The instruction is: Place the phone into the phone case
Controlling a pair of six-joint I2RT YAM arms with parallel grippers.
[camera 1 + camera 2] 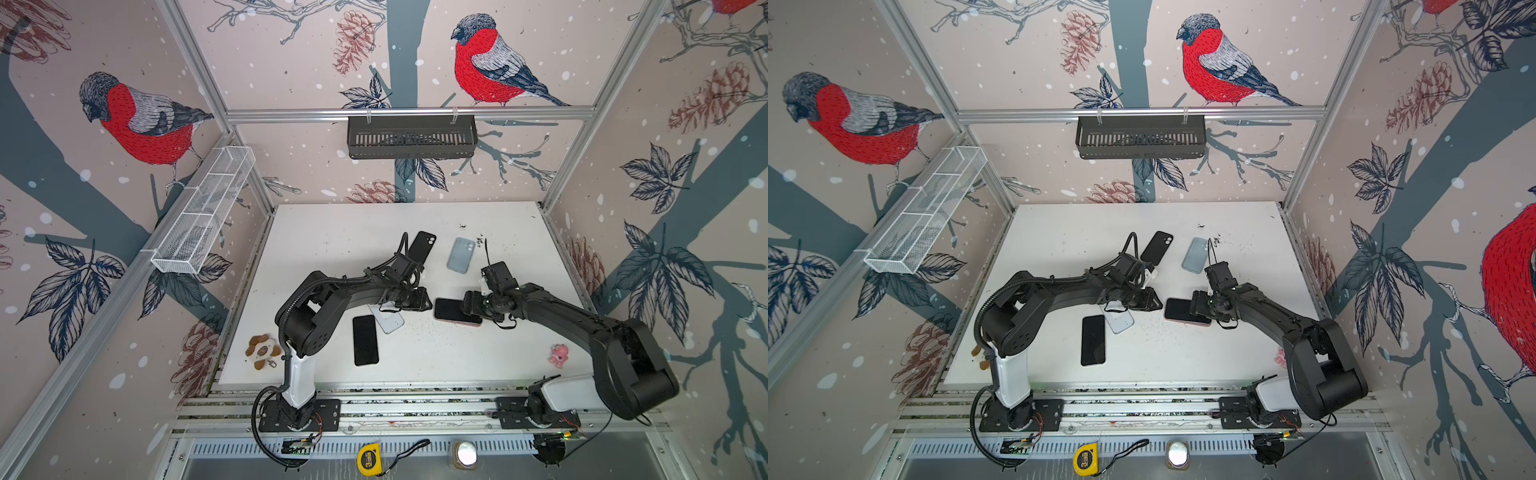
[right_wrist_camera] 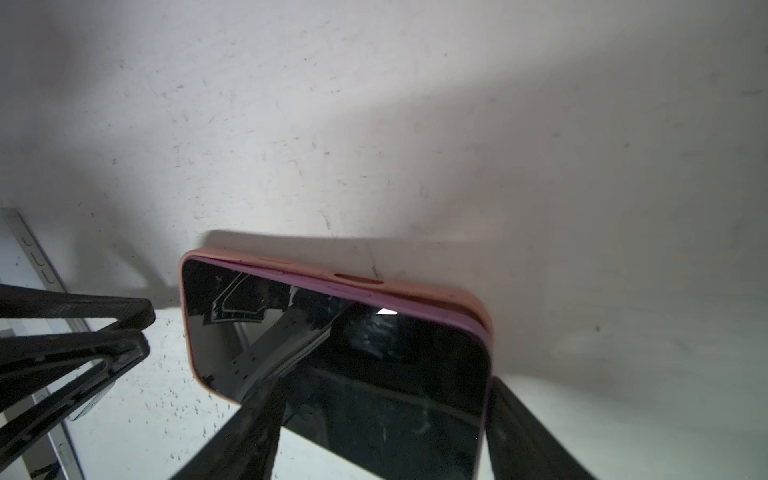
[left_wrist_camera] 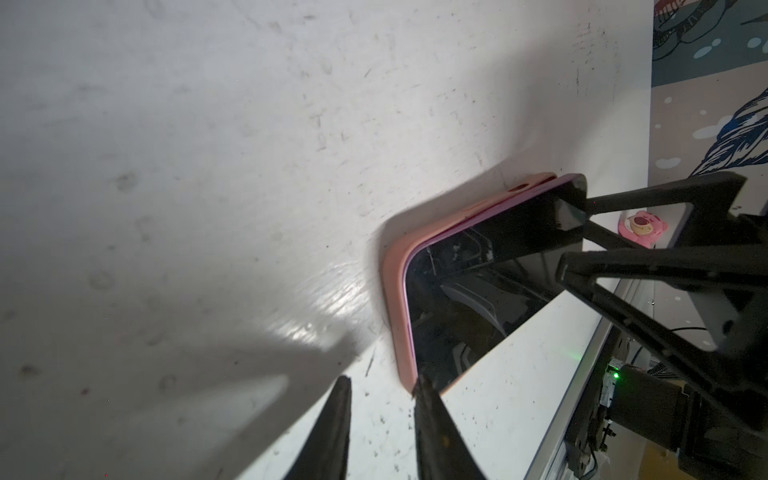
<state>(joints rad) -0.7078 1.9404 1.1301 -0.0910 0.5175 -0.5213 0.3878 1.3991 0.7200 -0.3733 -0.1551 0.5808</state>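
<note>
A black-screened phone (image 1: 451,309) (image 2: 332,353) with a purple rim lies screen up in a salmon-pink phone case (image 2: 415,289) (image 3: 397,311) at the table's middle. One long side of the phone stands proud of the case wall; the other side sits inside it. My right gripper (image 1: 467,305) (image 2: 382,384) is open over the phone's right end, one finger over the phone and the other just off its short end. My left gripper (image 1: 428,299) (image 3: 382,380) is at the case's left end, narrowly open, with only table between its fingers. One fingertip (image 3: 422,384) meets the case's corner.
A second black phone (image 1: 365,340) and a white case (image 1: 388,320) lie under the left arm. A black case (image 1: 422,246) and a blue case (image 1: 461,254) lie farther back. A brown plush charm (image 1: 262,351) and a pink charm (image 1: 559,355) sit near the front corners.
</note>
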